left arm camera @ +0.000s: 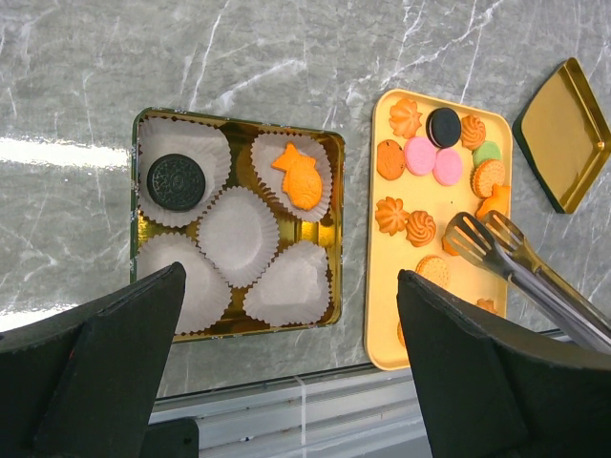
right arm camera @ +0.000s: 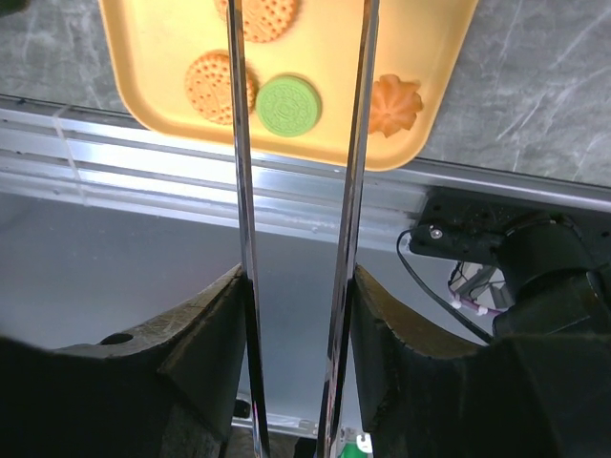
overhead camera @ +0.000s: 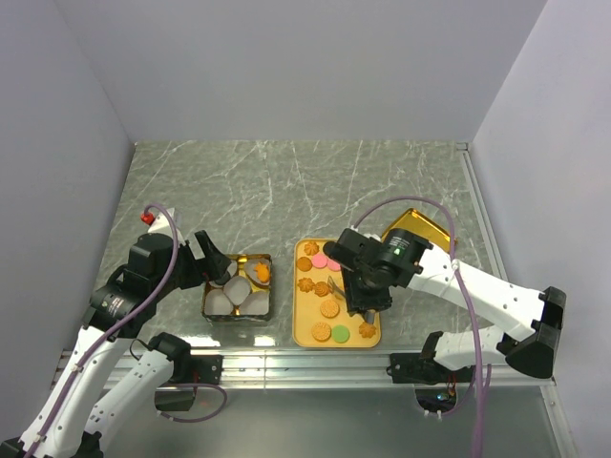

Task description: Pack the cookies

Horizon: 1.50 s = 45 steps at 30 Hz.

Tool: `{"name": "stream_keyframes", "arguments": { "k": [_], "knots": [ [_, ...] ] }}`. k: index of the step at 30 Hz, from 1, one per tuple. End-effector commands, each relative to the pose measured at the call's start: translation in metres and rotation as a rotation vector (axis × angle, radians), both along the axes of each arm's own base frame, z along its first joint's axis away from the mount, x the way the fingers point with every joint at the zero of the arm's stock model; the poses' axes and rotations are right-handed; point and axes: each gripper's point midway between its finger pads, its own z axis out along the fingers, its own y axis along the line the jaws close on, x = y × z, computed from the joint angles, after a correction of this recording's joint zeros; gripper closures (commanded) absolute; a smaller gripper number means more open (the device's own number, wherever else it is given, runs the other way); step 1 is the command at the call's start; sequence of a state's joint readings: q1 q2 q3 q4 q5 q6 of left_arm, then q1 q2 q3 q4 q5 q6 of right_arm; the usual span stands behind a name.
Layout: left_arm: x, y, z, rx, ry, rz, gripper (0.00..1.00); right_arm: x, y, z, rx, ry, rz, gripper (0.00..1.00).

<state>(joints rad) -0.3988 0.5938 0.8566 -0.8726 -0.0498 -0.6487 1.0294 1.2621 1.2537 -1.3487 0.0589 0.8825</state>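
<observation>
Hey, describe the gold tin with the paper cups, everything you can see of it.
The gold tin is a shallow, shiny square metal box. It lies open and flat on the marble table, left of the yellow tray, with a gap between them. Five white paper cups fill it: one holds a dark cookie, one an orange fish-shaped cookie, and three are empty.

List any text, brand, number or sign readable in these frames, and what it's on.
No readable text in any view.
Embossed pattern on the dark cookie in the tin: too small to read.
Embossed pattern on the green cookie on the yellow tray: too blurred to read.
No marking visible on the tongs.
</observation>
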Motion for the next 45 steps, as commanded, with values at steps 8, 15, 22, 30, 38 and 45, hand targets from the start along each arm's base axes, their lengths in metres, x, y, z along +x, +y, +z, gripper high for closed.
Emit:
{"name": "stream_keyframes", "arguments": {
  "k": [8,15,22,30,38,45],
  "knots": [
    [0.005,-0.003,0.007,-0.018,-0.033,-0.006,0.01,-0.018,-0.027,-0.008,-0.094,0.065,-0.036,0.49],
    [0.005,-0.003,0.008,-0.018,-0.035,-0.004,0.01,-0.015,-0.023,-0.006,-0.092,0.062,-0.025,0.49],
    [0.005,-0.003,0.007,-0.018,-0.032,0.0,0.01,-0.018,-0.023,-0.007,-0.095,0.081,-0.017,0.49],
    [0.005,-0.001,0.008,-0.019,-0.037,0.007,0.01,-0.021,-0.027,-0.012,-0.11,0.096,-0.014,0.49],
    [0.005,-0.001,0.009,-0.02,-0.038,0.009,0.0,-0.021,-0.029,-0.012,-0.106,0.085,-0.03,0.49],
    [0.005,-0.002,0.007,-0.018,-0.033,0.005,0.0,-0.022,-0.035,-0.014,-0.107,0.075,-0.059,0.49]
  ]
}}
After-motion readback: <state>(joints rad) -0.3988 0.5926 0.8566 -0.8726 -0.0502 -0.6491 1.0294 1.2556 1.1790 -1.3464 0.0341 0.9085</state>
